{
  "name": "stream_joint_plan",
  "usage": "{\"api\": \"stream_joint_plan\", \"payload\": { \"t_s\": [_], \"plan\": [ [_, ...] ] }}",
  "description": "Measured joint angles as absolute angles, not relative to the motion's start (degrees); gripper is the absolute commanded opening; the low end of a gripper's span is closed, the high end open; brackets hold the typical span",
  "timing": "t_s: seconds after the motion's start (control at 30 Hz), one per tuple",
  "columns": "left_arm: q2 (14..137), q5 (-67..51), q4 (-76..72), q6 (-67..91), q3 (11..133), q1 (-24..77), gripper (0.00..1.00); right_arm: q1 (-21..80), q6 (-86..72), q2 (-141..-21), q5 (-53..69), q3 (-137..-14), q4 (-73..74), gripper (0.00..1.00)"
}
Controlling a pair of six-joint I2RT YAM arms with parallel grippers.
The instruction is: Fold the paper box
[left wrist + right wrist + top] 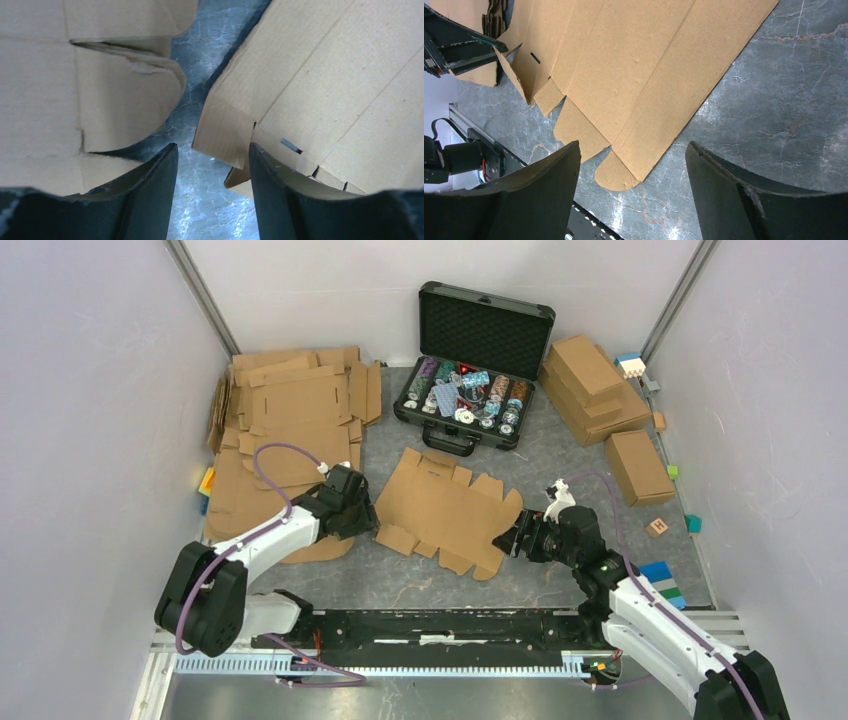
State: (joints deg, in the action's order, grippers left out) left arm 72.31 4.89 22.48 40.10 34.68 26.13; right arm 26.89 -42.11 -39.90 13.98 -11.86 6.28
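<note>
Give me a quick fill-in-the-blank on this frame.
The middle cardboard sheet is not yet ___.
The left claw and right claw are both ___, holding nothing.
The black case behind it holds ___.
Spare sheets are piled on the ___ claw's side.
Missing: folded; open; chips; left.
</note>
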Motion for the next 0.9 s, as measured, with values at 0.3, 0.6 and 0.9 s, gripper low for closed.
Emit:
{"api": "stream_joint_plan", "payload": {
  "t_s": [0.3,0.6,0.9],
  "plan": [
    [73.9,1.6,14.9,44.3,34.6,26.0,0.05,26.9,-40.7,-39.8,14.0,-11.9,6.3,0.82],
    [71.2,0.5,11.8,46.5,33.5,26.0,0.02,26.9,-39.9,-41.1,11.2,-13.1,10.9,0.94],
    [57.7,-2.2,11.9,48.3,31.9,26.0,0.02,26.9,-41.1,-37.5,10.6,-13.4,13.5,0.98]
  ]
}}
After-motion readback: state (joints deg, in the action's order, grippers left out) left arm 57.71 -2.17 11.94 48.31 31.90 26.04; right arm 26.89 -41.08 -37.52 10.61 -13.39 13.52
